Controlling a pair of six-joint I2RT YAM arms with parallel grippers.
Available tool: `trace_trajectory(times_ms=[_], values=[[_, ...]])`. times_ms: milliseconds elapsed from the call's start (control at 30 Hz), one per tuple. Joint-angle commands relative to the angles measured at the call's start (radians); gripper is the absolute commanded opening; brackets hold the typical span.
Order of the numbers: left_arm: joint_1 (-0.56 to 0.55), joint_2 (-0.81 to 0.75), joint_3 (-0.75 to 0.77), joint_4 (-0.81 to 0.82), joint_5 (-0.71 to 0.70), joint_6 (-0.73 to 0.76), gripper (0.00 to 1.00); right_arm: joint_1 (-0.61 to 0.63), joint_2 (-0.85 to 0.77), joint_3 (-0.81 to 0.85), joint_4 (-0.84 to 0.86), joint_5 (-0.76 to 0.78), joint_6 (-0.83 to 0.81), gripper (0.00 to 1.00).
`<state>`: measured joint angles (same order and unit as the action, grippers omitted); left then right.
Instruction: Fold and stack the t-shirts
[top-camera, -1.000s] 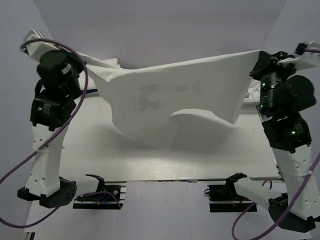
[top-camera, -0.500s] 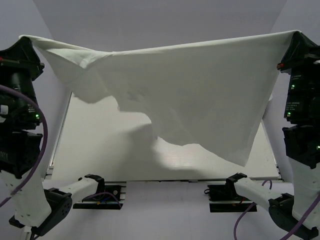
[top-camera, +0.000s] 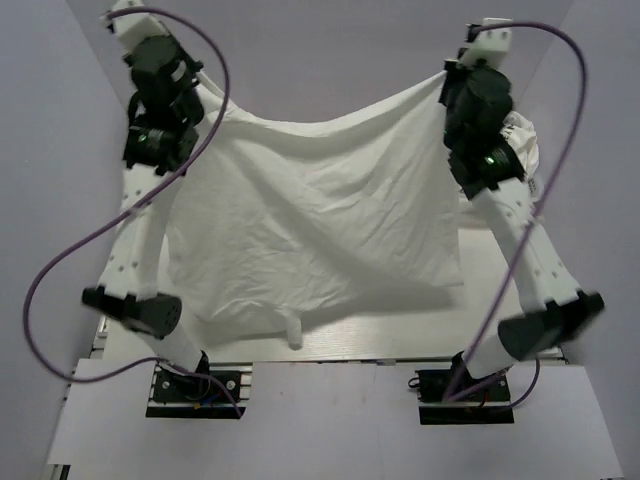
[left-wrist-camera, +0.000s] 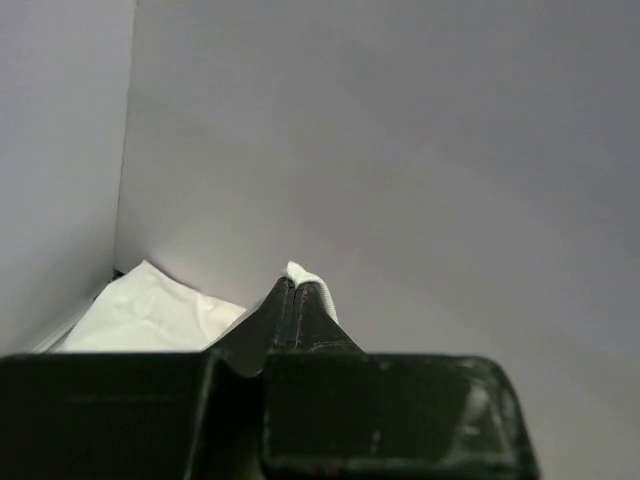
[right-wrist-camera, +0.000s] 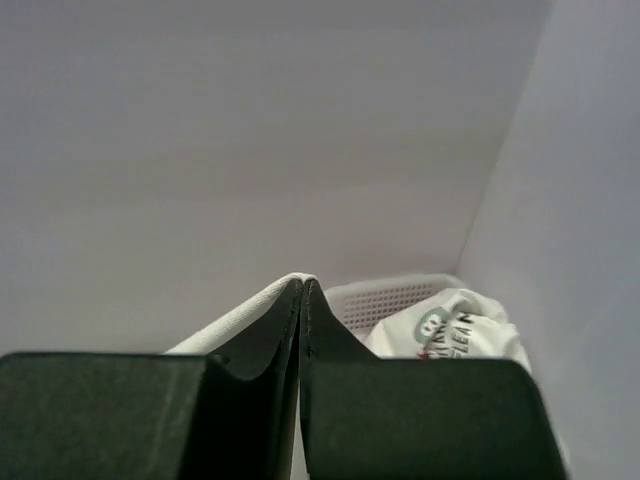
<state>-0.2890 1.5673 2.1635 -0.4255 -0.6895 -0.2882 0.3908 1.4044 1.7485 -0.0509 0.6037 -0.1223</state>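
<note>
A plain white t-shirt (top-camera: 320, 220) hangs spread between both grippers, its lower edge resting on the table (top-camera: 400, 340) near the front. My left gripper (top-camera: 205, 100) is shut on its far left corner; in the left wrist view the closed fingertips (left-wrist-camera: 292, 285) pinch a white fold, with a separate white cloth (left-wrist-camera: 150, 312) below left. My right gripper (top-camera: 445, 82) is shut on the far right corner; the right wrist view shows the closed jaws (right-wrist-camera: 302, 283) pinching the shirt's edge (right-wrist-camera: 235, 322).
A white lattice basket (right-wrist-camera: 390, 298) stands at the far right, holding a white shirt with print (right-wrist-camera: 450, 325); that shirt also shows in the top view (top-camera: 522, 140) behind the right arm. Purple cables loop beside both arms. Grey walls close in at the back and sides.
Both arms have moved, still high, a little further toward the far side of the table. The shirt went with them and now drapes lower, its hem on the table.
</note>
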Motion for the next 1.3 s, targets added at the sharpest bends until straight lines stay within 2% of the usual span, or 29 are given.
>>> trace_trajectory(times_ms=[0,33,67,100,133,200,267,367,433,467,500,533,567,600,633,667,733,767,900,1033,1067,1133,1200,1267], values=[[0.019,0.140,0.152,0.131,-0.048,0.072,0.00,-0.033,0.181,0.152,0.118,0.048,-0.034,0.00],[0.031,0.181,0.209,0.146,-0.038,0.072,0.00,-0.046,0.223,0.198,0.106,0.047,-0.017,0.00],[0.031,0.251,0.266,0.157,-0.004,0.081,0.00,-0.052,0.293,0.367,0.089,0.028,0.002,0.00],[0.040,0.278,0.365,0.157,0.017,0.081,0.00,-0.056,0.350,0.418,0.079,0.015,0.021,0.00],[0.040,0.290,0.390,0.192,0.040,0.081,0.00,-0.070,0.384,0.512,0.068,0.002,0.027,0.00],[0.040,0.269,0.350,0.264,0.082,0.081,0.00,-0.079,0.395,0.580,0.104,-0.053,0.035,0.00],[0.040,0.199,0.303,0.335,0.114,0.081,0.00,-0.089,0.357,0.566,0.137,-0.100,0.035,0.00],[0.040,0.127,0.294,0.294,0.134,0.072,0.00,-0.098,0.268,0.494,0.177,-0.113,0.033,0.00],[0.040,0.064,0.202,0.269,0.146,0.048,0.00,-0.102,0.190,0.392,0.180,-0.125,0.030,0.00],[0.040,0.025,0.147,0.255,0.146,0.038,0.00,-0.107,0.171,0.331,0.178,-0.124,0.032,0.00],[0.040,-0.063,0.011,0.255,0.146,0.023,0.00,-0.110,0.150,0.297,0.175,-0.133,0.029,0.00],[0.040,-0.108,-0.061,0.242,0.146,0.009,0.00,-0.112,0.083,0.220,0.177,-0.143,0.027,0.00],[0.040,-0.154,-0.212,0.241,0.146,-0.003,0.00,-0.113,0.058,0.121,0.180,-0.148,0.024,0.00],[0.040,-0.195,-0.285,0.205,0.146,-0.021,0.00,-0.113,0.032,0.070,0.186,-0.175,0.023,0.00],[0.040,-0.276,-0.357,0.177,0.157,-0.082,0.00,-0.115,-0.046,-0.086,0.204,-0.197,0.012,0.00],[0.040,-0.318,-0.507,0.153,0.172,-0.116,0.00,-0.115,-0.071,-0.139,0.213,-0.206,0.007,0.00],[0.030,-0.395,-0.655,0.088,0.215,-0.225,0.00,-0.112,-0.155,-0.275,0.217,-0.219,0.006,0.00],[0.030,-0.459,-0.785,0.065,0.229,-0.258,0.00,-0.113,-0.172,-0.356,0.197,-0.225,0.016,0.00],[0.030,-0.573,-1.028,-0.136,0.335,-0.431,0.00,-0.113,-0.318,-0.637,0.079,-0.228,0.114,0.00],[0.030,-0.657,-1.276,-0.274,0.564,-0.506,0.00,-0.112,-0.404,-0.855,-0.047,-0.234,0.291,0.00],[0.021,-0.667,-1.373,-0.283,0.609,-0.528,0.00,-0.112,-0.412,-0.944,-0.090,-0.261,0.364,0.00],[0.021,-0.667,-1.511,-0.265,0.735,-0.542,0.00,-0.110,-0.436,-1.000,-0.118,-0.289,0.421,0.00],[0.021,-0.667,-1.583,-0.237,0.838,-0.562,0.00,-0.115,-0.423,-1.092,-0.187,-0.268,0.486,0.00],[0.021,-0.633,-1.634,-0.249,0.855,-0.562,0.00,-0.113,-0.394,-1.141,-0.237,-0.245,0.539,0.00]])
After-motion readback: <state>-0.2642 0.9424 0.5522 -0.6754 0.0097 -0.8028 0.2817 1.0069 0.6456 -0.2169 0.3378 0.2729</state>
